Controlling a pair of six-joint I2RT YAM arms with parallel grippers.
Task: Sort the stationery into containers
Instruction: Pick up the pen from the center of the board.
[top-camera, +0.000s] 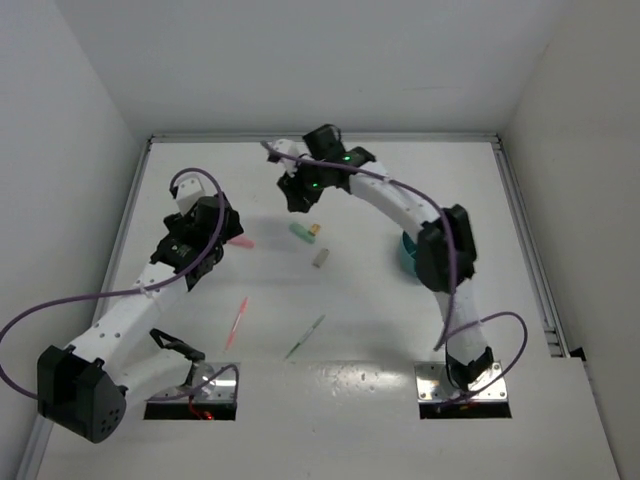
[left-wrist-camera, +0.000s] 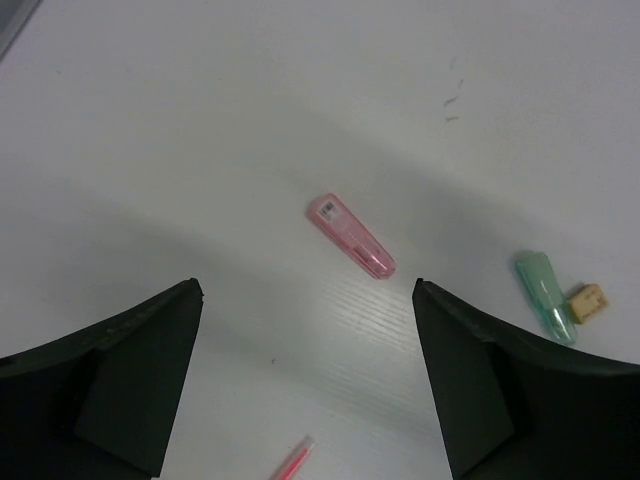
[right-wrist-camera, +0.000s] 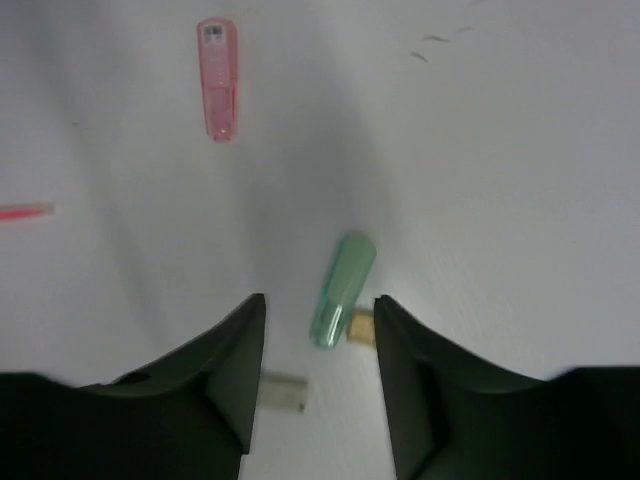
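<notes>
A pink marker (top-camera: 240, 242) lies just right of my left gripper (top-camera: 214, 238), which is open and empty; in the left wrist view the marker (left-wrist-camera: 350, 236) lies ahead of the open gripper (left-wrist-camera: 308, 290). My right gripper (top-camera: 300, 197) is open and empty, hovering over a green marker (right-wrist-camera: 342, 288), which lies between and ahead of its gripper (right-wrist-camera: 320, 300). A yellow eraser (right-wrist-camera: 361, 327) touches the marker and a grey eraser (right-wrist-camera: 283, 391) lies near. A thin pink pen (top-camera: 236, 322) and a thin green pen (top-camera: 305, 336) lie nearer the bases. The teal cup (top-camera: 406, 258) is mostly hidden behind the right arm.
The green marker (top-camera: 302, 232), yellow eraser (top-camera: 315, 230) and grey eraser (top-camera: 321, 257) cluster mid-table. White walls enclose the table on the left, far and right sides. A metal rail (top-camera: 530, 250) runs along the right edge.
</notes>
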